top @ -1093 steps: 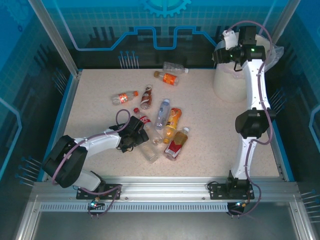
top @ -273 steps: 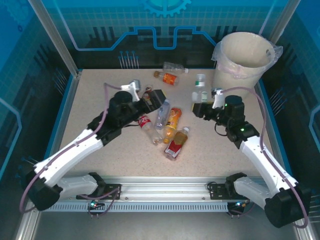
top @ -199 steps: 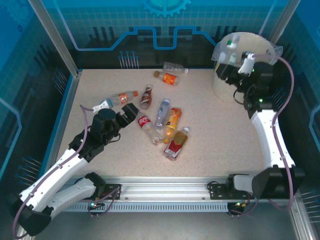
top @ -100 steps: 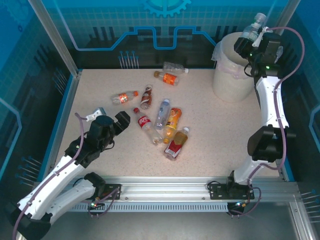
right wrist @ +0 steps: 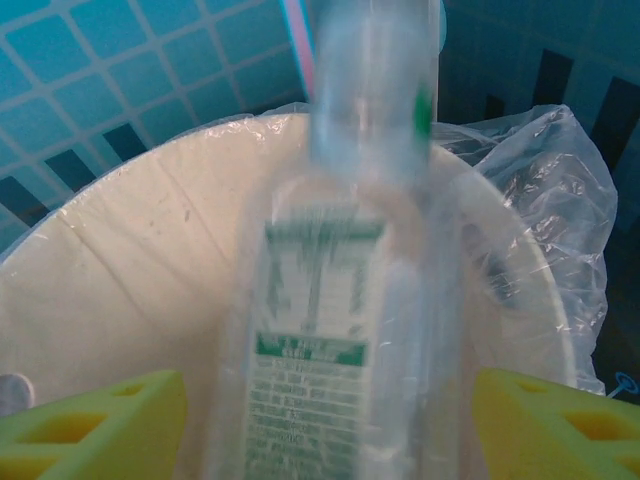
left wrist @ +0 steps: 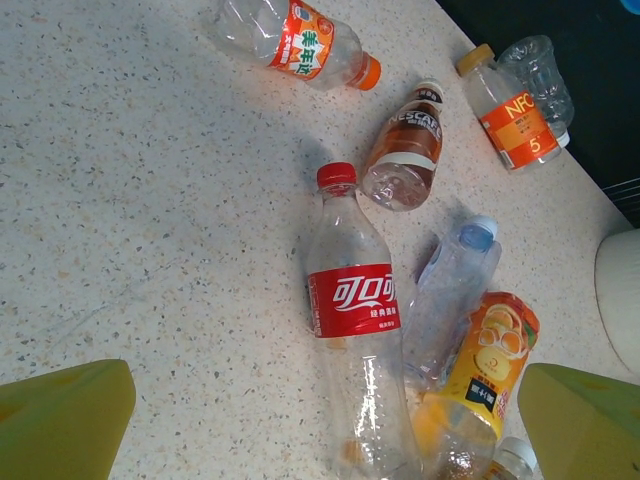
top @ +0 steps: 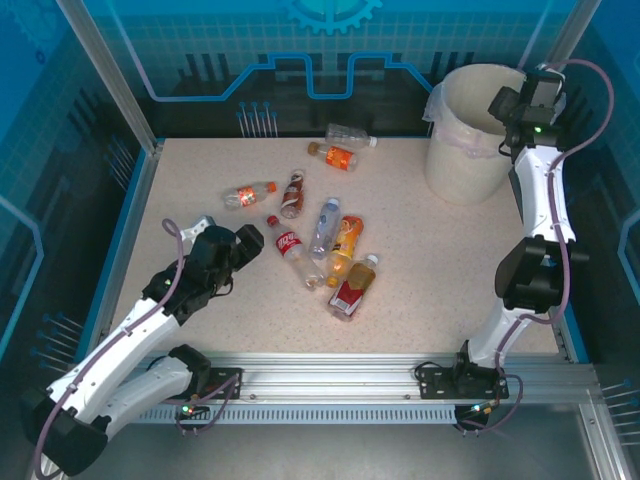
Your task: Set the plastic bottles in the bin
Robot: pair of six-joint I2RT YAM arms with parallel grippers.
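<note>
The bin stands at the far right corner. My right gripper hangs over its rim, open. In the right wrist view a blurred green-and-white-labelled bottle hangs between the spread yellow fingers, touching neither, above the bin's inside. My left gripper is open and raised, just left of the bottle cluster. A red-labelled bottle lies ahead between its fingers. Several plastic bottles lie mid-table: red-labelled, clear blue-capped, orange-yellow, red with a white cap.
Farther back lie an orange-labelled bottle, a brown one, an orange one and a clear one. Blue walls and an aluminium frame enclose the table. Bare tabletop lies between the cluster and the right arm.
The right arm settled over the bin with the green-labelled bottle; its jaws opened and the bottle is now loose between them. The left gripper rose away from the red-labelled bottle.
</note>
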